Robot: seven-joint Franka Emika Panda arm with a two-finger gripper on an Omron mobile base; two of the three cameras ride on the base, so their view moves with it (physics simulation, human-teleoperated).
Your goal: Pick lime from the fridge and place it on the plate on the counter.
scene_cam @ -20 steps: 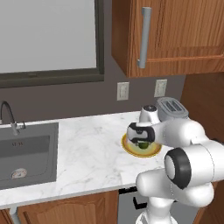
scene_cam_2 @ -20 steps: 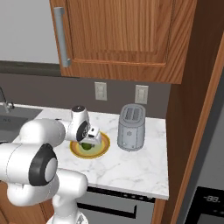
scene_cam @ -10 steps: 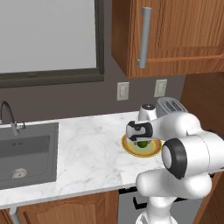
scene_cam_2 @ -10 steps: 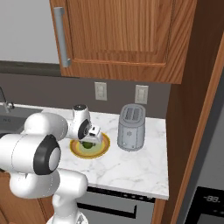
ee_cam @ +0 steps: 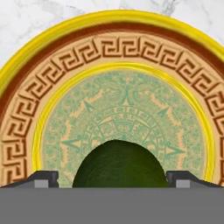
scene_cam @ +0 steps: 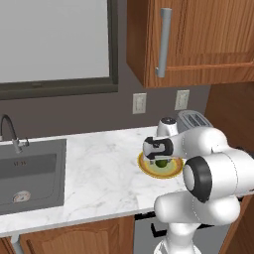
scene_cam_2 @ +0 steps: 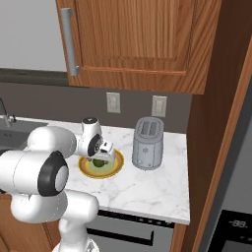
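Observation:
The lime [ee_cam: 120, 164], dark green and round, lies on the pale green centre of the plate [ee_cam: 127, 48]. The plate has a yellow-orange patterned rim and stands on the white marble counter [scene_cam: 99, 168]. My gripper [ee_cam: 113, 179] points down over the plate, its fingers either side of the lime and spread wider than the fruit, with a gap on the left side. From the base, the lime [scene_cam: 161, 163] [scene_cam_2: 99, 162] shows just under the gripper [scene_cam: 160, 158] [scene_cam_2: 100, 158], on the plate [scene_cam: 173, 171] [scene_cam_2: 107, 172]. The fridge [scene_cam_2: 235, 227] shows at the far right.
A grey toaster [scene_cam_2: 147, 142] [scene_cam: 191, 119] stands just right of the plate against the wall. A dark sink [scene_cam: 30, 171] with a faucet lies far to the left. Wooden wall cabinets [scene_cam_2: 133, 39] hang overhead, and a tall wooden panel [scene_cam_2: 216, 147] ends the counter.
The hand has risen slightly from the plate and the arm's elbow has shifted. The lime stays over the plate's centre.

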